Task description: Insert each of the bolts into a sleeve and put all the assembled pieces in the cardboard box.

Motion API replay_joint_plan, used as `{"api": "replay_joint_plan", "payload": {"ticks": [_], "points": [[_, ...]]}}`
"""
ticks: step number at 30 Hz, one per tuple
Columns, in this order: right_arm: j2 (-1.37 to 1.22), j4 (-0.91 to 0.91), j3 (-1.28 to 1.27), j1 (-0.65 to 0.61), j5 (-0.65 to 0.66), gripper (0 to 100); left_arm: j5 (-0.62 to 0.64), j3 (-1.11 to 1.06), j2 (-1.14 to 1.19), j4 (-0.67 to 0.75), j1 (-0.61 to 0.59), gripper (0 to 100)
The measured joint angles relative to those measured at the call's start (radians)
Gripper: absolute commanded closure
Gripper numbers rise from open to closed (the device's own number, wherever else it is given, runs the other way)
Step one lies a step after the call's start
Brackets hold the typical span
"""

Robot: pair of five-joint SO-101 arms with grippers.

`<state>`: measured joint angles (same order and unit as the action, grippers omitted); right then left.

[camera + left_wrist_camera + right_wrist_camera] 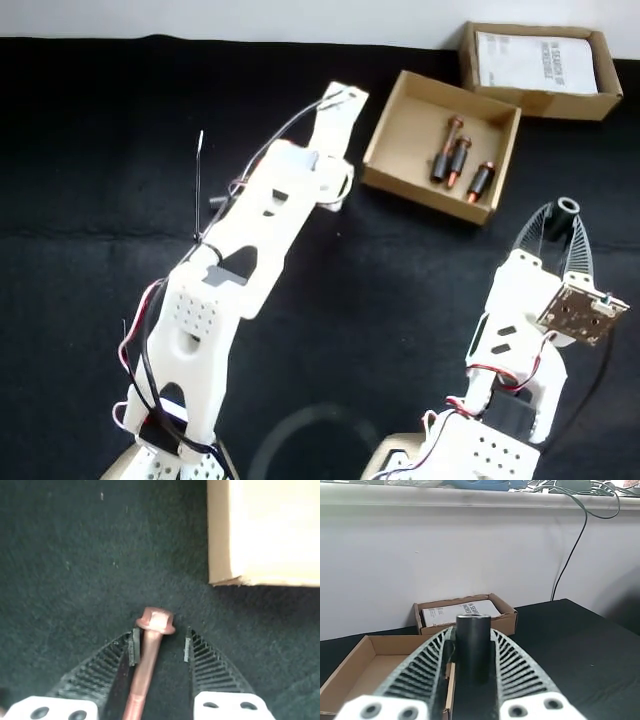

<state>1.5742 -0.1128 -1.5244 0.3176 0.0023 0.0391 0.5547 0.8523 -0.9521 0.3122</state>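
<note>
One copper hex-head bolt [149,652] btwn released L pincer [161,642], R pincer [471,633] grasping black sleeve [472,652]

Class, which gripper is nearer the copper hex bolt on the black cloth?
Left. The left gripper straddles the bolt; the right gripper, holding a black cylindrical sleeve, is beside the cardboard box.
</note>
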Motion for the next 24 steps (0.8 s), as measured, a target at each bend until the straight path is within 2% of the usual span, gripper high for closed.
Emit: {"api": "replay_joint_plan", "payload": {"ticks": [6,12,16,24], "points": [[0.003,0.005,-0.041,0.000,0.000,99.1,0.000,0.100,0.041,-0.135,-0.002,84],[0.003,0.006,-0.044,0.000,0.000,99.1,-0.005,0.247,0.043,-0.333,-0.002,84],[0.003,0.006,-0.044,0.000,0.000,99.1,-0.078,0.368,0.049,-0.440,-0.002,84],[0.003,0.006,-0.046,0.000,0.000,99.1,-0.118,0.407,0.083,-0.471,0.000,84]]}}
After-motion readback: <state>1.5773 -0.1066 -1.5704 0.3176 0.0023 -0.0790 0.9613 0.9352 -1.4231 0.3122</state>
